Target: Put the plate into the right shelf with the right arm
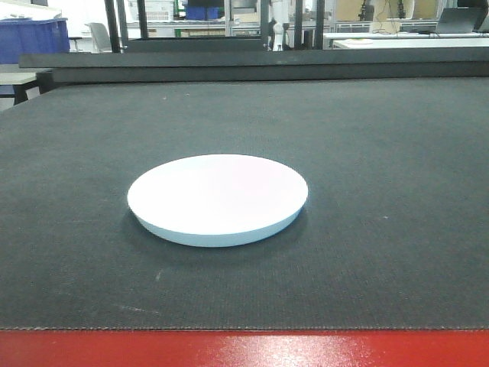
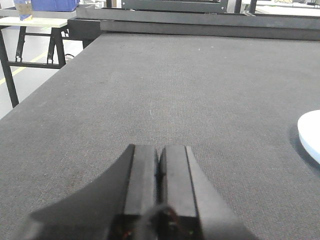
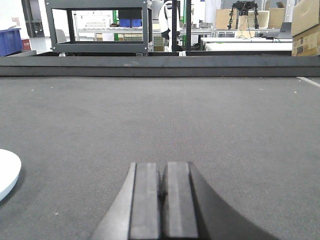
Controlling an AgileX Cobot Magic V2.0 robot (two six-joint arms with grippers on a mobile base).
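Observation:
A plain white round plate lies flat on the dark mat in the middle of the front view. No arm shows in that view. In the left wrist view my left gripper is shut and empty low over the mat, and the plate's edge peeks in at the right border. In the right wrist view my right gripper is also shut with nothing in it, and the plate's rim shows at the left border. The right shelf is out of view.
A raised dark ledge runs along the mat's far side. A red strip borders the near edge. Beyond are a blue bin, a dark cart frame, a light side table and workbenches.

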